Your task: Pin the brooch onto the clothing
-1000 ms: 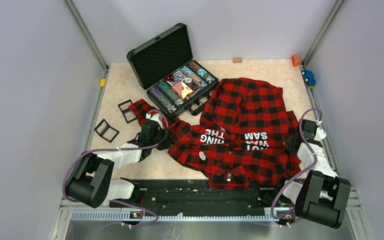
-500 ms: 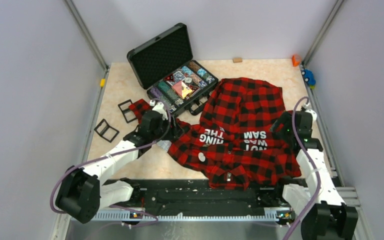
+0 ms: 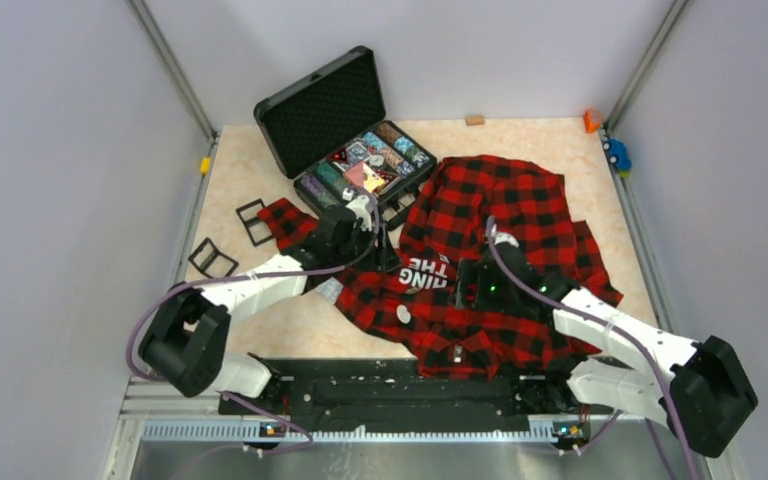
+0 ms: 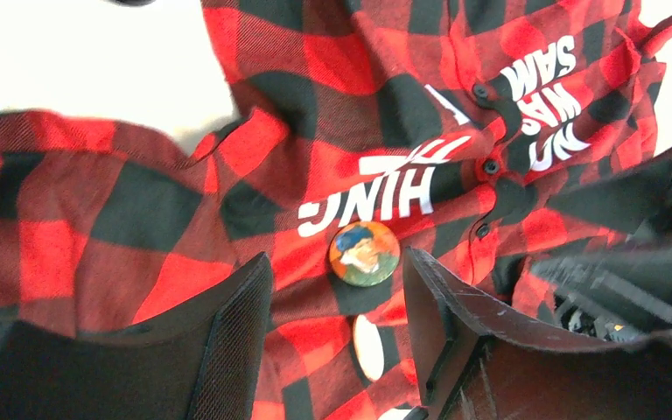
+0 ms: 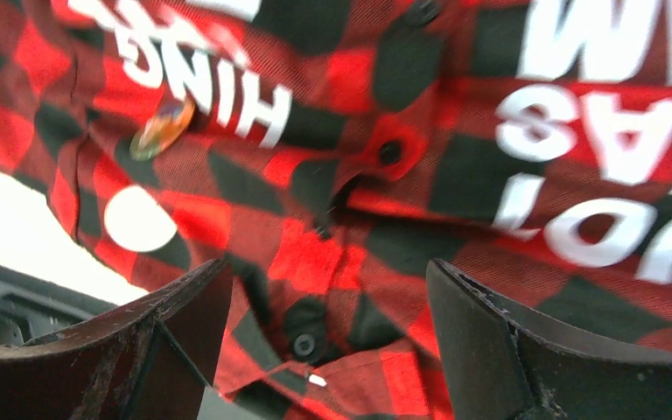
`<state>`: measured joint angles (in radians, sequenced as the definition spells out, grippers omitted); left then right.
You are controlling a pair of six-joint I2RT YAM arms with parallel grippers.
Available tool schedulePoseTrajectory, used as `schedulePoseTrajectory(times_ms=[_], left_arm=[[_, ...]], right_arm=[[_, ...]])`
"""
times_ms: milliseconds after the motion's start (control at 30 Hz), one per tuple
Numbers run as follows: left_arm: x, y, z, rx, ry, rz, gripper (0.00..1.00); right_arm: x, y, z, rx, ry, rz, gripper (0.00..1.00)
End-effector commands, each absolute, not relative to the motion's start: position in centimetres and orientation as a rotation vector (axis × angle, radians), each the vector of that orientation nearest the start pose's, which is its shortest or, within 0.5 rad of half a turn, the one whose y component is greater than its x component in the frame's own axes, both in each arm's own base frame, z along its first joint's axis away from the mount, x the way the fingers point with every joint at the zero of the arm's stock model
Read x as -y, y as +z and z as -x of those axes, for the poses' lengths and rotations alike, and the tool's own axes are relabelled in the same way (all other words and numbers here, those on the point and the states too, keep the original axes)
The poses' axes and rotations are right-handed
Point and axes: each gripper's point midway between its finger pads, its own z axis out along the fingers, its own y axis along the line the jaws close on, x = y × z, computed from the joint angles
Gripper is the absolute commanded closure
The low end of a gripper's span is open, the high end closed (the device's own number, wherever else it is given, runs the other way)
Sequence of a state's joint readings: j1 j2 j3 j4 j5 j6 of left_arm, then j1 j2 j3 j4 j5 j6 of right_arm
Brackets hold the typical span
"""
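Observation:
The clothing (image 3: 500, 250) is a red-and-black checked shirt with white lettering, spread crumpled over the table's middle and right. The brooch (image 4: 364, 254), a round badge with a painted portrait, rests on the cloth just below the "HING" letters; I cannot tell whether it is fastened. It also shows as the brooch (image 5: 163, 128) seen edge-on. My left gripper (image 4: 334, 264) hovers open above the shirt, the brooch just beyond its fingertips. My right gripper (image 5: 328, 271) is open over the button placket (image 5: 391, 150), holding nothing. From above, left gripper (image 3: 385, 250) and right gripper (image 3: 463, 283) face each other across the lettering.
An open black case (image 3: 305, 115) holding poker chips and cards stands at the back left of the shirt. Two black frames (image 3: 212, 262) lie by the left edge. A small block (image 3: 475, 120) and orange (image 3: 592, 120) and blue (image 3: 617, 153) items sit at the back.
Both grippers went from shut to open. The left arm reached right over the shirt's sleeve side. The right arm swung from the right edge leftward to the shirt's middle.

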<state>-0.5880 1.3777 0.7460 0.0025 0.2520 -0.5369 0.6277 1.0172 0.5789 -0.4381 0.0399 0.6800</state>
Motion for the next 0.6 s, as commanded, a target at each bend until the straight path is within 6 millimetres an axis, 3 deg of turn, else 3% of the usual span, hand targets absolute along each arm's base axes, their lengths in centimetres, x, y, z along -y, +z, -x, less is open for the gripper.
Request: schedulePoseTrajectory(times_ms=[0, 333, 567], left_arm=[[29.0, 13.5, -29.7, -2.214, -0.984, -0.247, 0.39], [31.9, 12.1, -30.4, -2.23, -1.096, -0.277, 0.39], [32.8, 9.5, -30.6, -2.275, -1.122, -0.272, 0.4]], right_arm=[[-20.8, 8.4, -18.7, -2.509, 0.549, -0.089, 0.18], [-26.0, 6.3, -13.0, -2.618, 0.501, 0.033, 0.29], [-26.7, 3.1, -11.3, -2.722, 0.399, 0.074, 0.48]])
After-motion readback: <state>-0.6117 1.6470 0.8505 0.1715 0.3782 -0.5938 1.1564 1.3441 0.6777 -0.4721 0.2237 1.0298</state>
